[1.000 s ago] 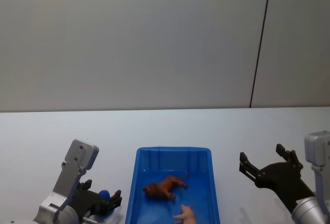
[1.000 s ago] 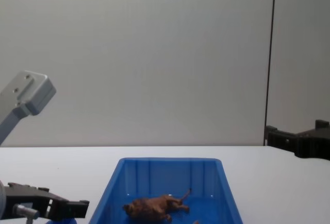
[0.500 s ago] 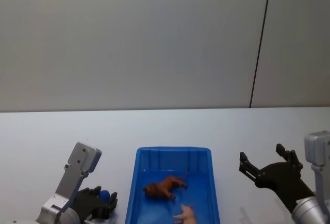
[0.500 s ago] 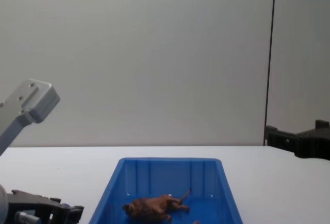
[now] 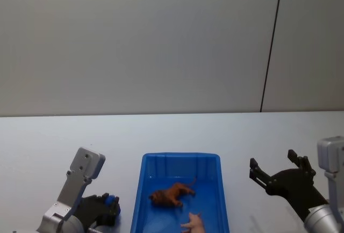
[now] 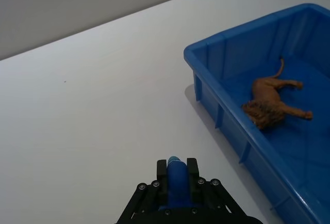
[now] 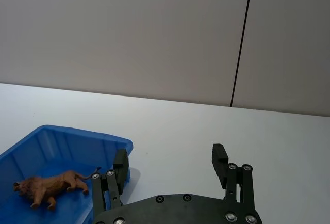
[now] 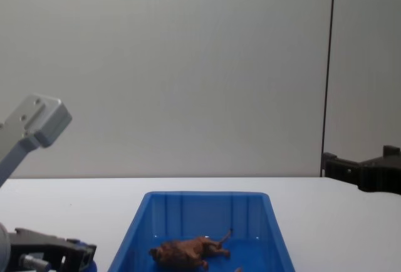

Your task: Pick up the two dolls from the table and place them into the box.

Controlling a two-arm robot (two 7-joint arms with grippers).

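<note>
- Left tool (image 6: 178, 178) low over the white surface (image 5: 43, 142), left of the box, pinching a blue figure (image 6: 176, 175).
- Blue box (image 5: 161, 163): brown lion (image 5: 171, 194) on its side mid-floor, pink pig (image 5: 194, 223) at the near end.
- Right tool (image 5: 275, 169) hangs spread, right of the box.
</note>
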